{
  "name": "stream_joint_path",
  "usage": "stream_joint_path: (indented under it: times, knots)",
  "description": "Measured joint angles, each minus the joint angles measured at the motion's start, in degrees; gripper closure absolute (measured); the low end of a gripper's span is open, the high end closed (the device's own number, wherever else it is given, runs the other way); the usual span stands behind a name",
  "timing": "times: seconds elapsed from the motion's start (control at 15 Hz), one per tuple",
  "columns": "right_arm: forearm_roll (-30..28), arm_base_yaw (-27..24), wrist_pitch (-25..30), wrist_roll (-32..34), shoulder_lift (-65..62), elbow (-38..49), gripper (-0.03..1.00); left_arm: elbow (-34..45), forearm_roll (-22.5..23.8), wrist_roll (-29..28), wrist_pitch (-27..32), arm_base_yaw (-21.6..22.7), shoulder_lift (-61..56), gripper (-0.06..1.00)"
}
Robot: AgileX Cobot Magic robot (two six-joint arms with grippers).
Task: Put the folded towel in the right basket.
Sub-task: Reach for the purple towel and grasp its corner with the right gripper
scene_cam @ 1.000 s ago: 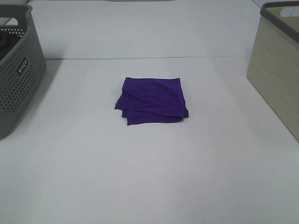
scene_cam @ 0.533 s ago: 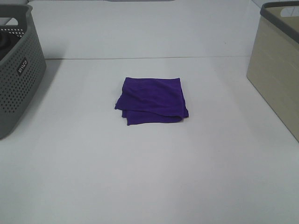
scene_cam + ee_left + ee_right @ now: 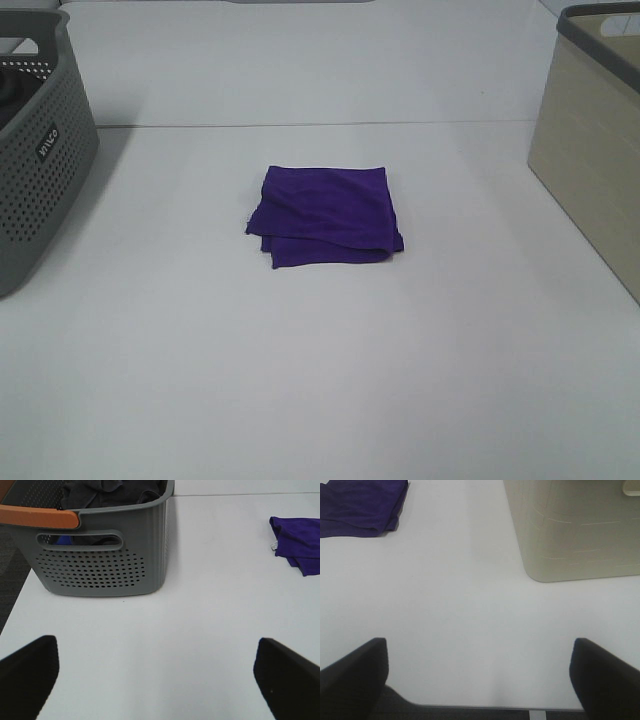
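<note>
A folded purple towel [image 3: 325,215] lies flat in the middle of the white table. It also shows in the left wrist view [image 3: 299,542] and the right wrist view [image 3: 362,506]. The beige right basket [image 3: 592,140] stands at the table's right edge, also in the right wrist view [image 3: 575,530]. My left gripper [image 3: 157,672] is open and empty over the table's front left, well away from the towel. My right gripper [image 3: 479,672] is open and empty over the front right edge, in front of the beige basket. Neither gripper shows in the exterior view.
A grey perforated basket [image 3: 35,150] holding dark cloth stands at the left edge, also in the left wrist view [image 3: 100,550]. The table's front edge [image 3: 470,707] shows in the right wrist view.
</note>
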Motion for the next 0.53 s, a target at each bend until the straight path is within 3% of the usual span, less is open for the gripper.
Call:
stream_joint_path:
  times: [0.53]
  knots:
    - [0.0,0.0,0.0,-0.2,0.0,0.0,0.02,0.0,0.0,0.0,0.0,0.0,0.0,-0.05]
